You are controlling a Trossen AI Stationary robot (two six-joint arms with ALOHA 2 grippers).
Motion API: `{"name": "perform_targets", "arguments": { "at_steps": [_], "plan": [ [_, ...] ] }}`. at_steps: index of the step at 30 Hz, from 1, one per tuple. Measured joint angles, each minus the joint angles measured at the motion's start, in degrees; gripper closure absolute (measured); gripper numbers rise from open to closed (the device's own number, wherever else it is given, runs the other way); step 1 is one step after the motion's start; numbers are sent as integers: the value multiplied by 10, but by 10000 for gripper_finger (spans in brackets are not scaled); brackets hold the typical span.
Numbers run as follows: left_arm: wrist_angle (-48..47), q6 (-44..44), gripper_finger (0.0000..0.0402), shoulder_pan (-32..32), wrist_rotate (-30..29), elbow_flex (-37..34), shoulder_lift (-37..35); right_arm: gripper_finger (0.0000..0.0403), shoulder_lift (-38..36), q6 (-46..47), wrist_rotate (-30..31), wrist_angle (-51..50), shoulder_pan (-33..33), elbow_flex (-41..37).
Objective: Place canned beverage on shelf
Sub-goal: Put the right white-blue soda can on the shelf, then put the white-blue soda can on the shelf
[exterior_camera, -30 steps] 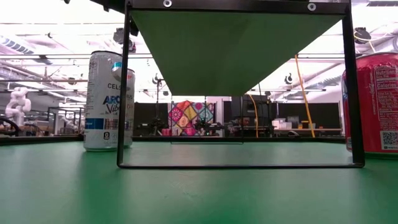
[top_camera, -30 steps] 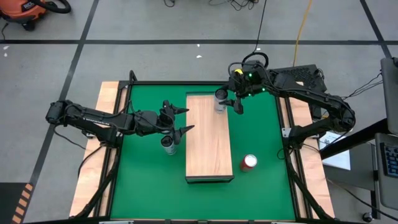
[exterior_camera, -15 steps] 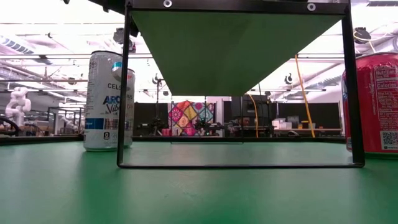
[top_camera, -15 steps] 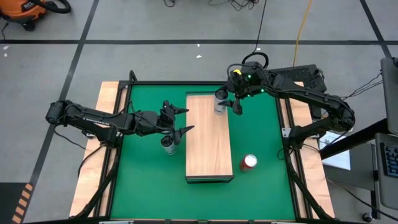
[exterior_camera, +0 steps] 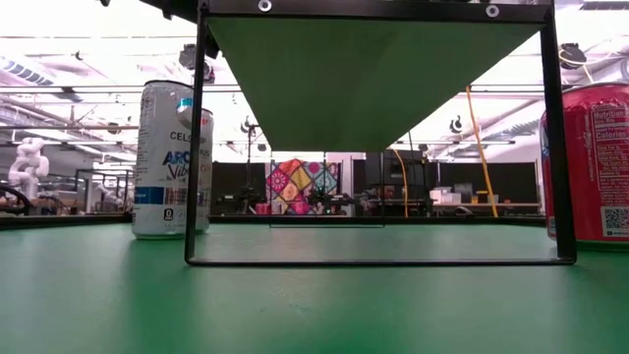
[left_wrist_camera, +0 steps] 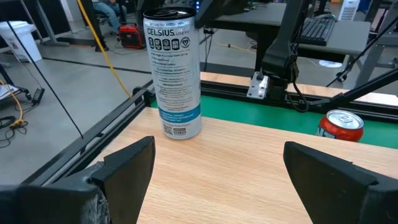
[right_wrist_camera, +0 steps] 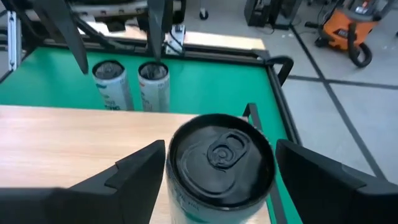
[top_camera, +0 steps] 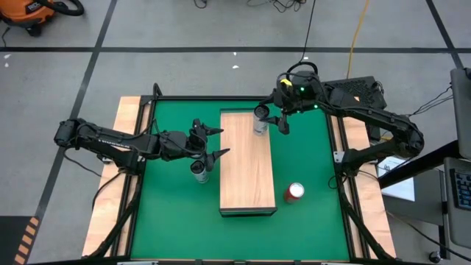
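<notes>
Can on shelf: a tall white-and-blue drink can with a black top (top_camera: 260, 120) stands upright on the long light-wood shelf board (top_camera: 246, 173), at its far end near the right-hand edge.
Shelf: lies lengthwise down the middle of the green tabletop (top_camera: 309, 162); in the low view it shows as a raised board on a thin black frame (exterior_camera: 373, 143).
Right gripper: the right gripper (top_camera: 274, 118) is at the can on the shelf, fingers spread wide on either side of it; the right wrist view shows both fingers (right_wrist_camera: 130, 171) right up against the can's sides.
Left gripper: the left gripper (top_camera: 213, 143) hovers just left of the shelf, fingers wide apart and empty, pointing across the board.
Other cans: a black-topped can (top_camera: 199, 171) stands on the green just below the left gripper; the right wrist view shows two such cans side by side there (right_wrist_camera: 111, 84). A short red soda can (top_camera: 294, 193) stands on the green right of the shelf's near end.
</notes>
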Motion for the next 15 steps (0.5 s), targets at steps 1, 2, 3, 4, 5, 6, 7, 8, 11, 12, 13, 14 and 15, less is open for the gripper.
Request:
{"name": "perform_targets", "arguments": {
  "at_steps": [1, 2, 3, 4, 5, 6, 7, 8, 11, 12, 13, 14, 15],
  "plan": [
    [0, 0, 47, 0, 0, 0, 0, 107, -5, 3, 0, 1, 0, 0],
    [0, 0, 47, 0, 0, 0, 0, 107, -9, 5, 0, 3, 0, 0],
    [-2, 0, 47, 0, 0, 0, 0, 107, -14, 8, 1, 6, 1, 0],
    [-6, 0, 47, 0, 0, 0, 0, 107, -19, 10, 6, 8, 3, 0],
    [-11, 0, 47, 0, 0, 0, 0, 107, -23, 12, 18, 10, 6, 0],
    [-18, 0, 47, 0, 0, 0, 0, 107, -29, 12, 32, 10, 11, 0],
    [-29, -1, 47, 0, 0, 0, 0, 107, -35, 10, 48, 9, 16, 0],
    [-44, -1, 47, -3, 0, 0, -2, 107, -41, 8, 62, 10, 23, 0],
    [-93, -17, 47, -17, -11, 0, -13, 107, -62, 8, 99, 10, 49, 1],
    [-112, -28, 47, -24, -19, 0, -18, 107, -68, 12, 108, 10, 57, 1],
    [-130, -35, 47, -32, -25, 0, -24, 107, -73, 21, 118, 11, 67, 1],
    [-144, -45, 47, -40, -32, 0, -28, 107, -77, 30, 127, 13, 76, 1],
    [-157, -49, 47, -49, -39, 0, -33, 107, -81, 36, 136, 13, 86, 1]
  ]
}}
